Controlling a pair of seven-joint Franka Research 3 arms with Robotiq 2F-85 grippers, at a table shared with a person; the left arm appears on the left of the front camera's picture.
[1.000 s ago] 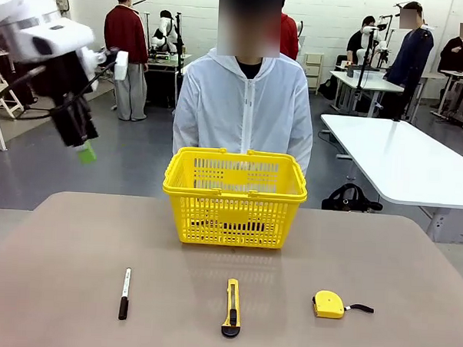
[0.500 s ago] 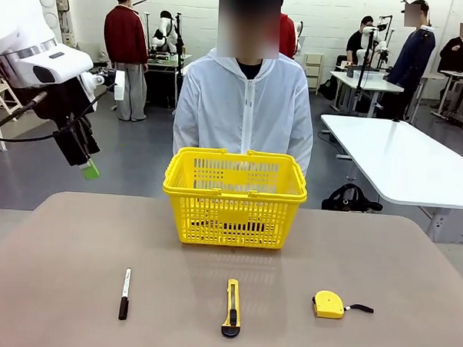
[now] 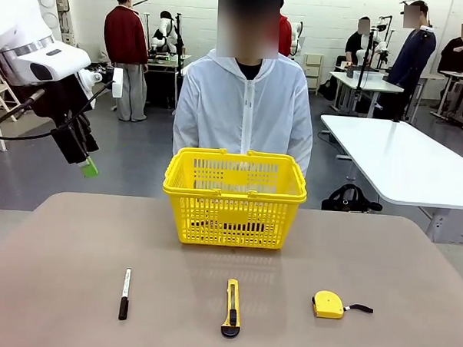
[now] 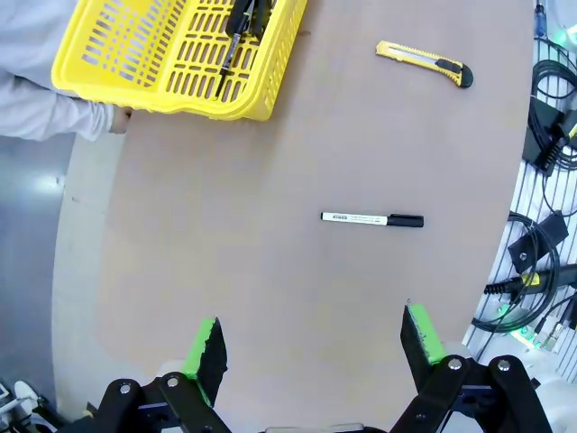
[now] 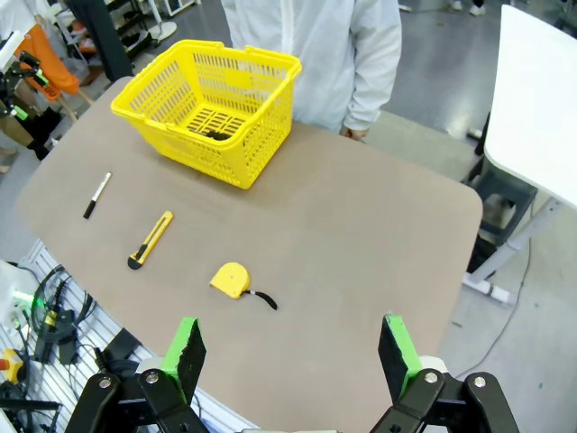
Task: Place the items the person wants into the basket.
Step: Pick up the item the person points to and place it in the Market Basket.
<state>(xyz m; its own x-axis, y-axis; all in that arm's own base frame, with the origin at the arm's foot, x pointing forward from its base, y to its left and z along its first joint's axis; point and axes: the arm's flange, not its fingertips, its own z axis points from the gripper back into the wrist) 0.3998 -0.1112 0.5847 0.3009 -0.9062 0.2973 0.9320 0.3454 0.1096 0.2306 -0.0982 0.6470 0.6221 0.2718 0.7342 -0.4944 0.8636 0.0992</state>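
Hovering over the table (image 5: pixel 361 225), left hand (image 4: pixel 309 322) and right hand (image 5: pixel 289 325) gape released, tape measure (image 5: pixel 231 280) untouched.

Brown table (image 3: pixel 412 258) with yellow basket (image 3: pixel 234 212), marker (image 3: pixel 124 282), utility knife (image 3: pixel 232 297) and tape measure (image 3: pixel 329 304)

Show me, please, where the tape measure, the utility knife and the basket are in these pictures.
tape measure (image 3: pixel 328 304), front view, on its yellow case.
utility knife (image 3: pixel 232 303), front view, on the middle of its yellow handle.
basket (image 3: pixel 234 194), front view, on its near rim.
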